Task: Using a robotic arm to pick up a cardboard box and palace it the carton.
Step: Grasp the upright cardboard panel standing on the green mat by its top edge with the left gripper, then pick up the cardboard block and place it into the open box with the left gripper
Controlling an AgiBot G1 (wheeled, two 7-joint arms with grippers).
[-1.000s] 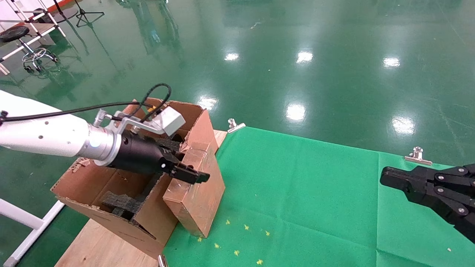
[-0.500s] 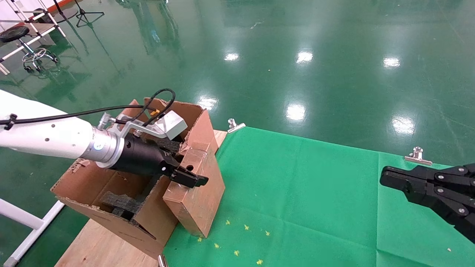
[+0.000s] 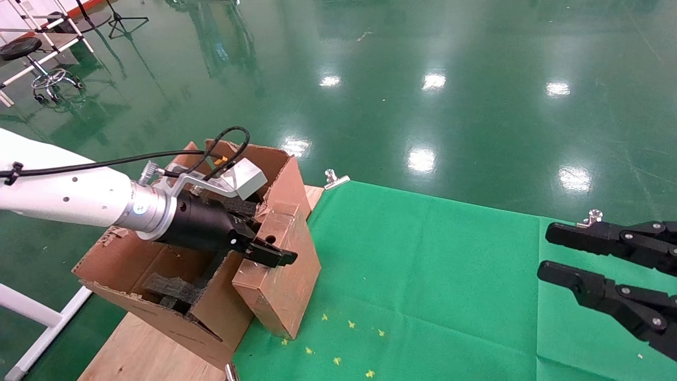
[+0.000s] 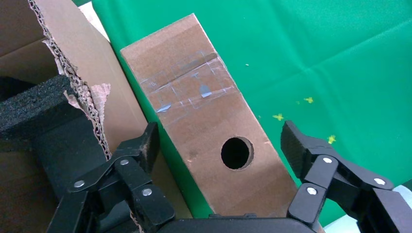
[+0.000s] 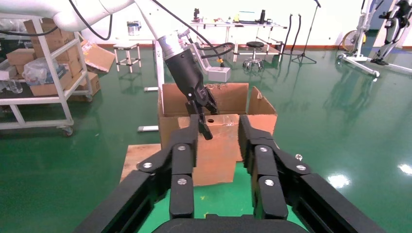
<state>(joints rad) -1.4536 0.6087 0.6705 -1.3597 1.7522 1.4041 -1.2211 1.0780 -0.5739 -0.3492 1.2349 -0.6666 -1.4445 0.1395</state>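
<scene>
The reddish-brown cardboard box (image 3: 283, 288) stands on end on the green cloth, just beside the carton (image 3: 153, 264). Its narrow top face with the round hole (image 4: 236, 153) points up at my left wrist. My left gripper (image 3: 270, 251), on the white arm, is open and straddles that top face. A gap shows between each fingertip (image 4: 145, 141) and the cardboard box (image 4: 204, 111). The carton has ragged flaps and black foam (image 3: 169, 288) inside. My right gripper (image 3: 549, 251) hangs open over the cloth's right side, empty, and faces the cardboard box (image 5: 214, 155).
The green cloth (image 3: 433, 275) is held by metal clips (image 3: 334, 179) at its far edge. The carton rests on a wooden board (image 3: 143, 354) left of the cloth. A white frame leg (image 3: 31, 328) stands at the lower left. Shelving (image 5: 43, 92) stands off on the floor.
My right gripper's fingers have spread from shut to open. My left gripper dropped slightly toward the box's top and hovers there, still open.
</scene>
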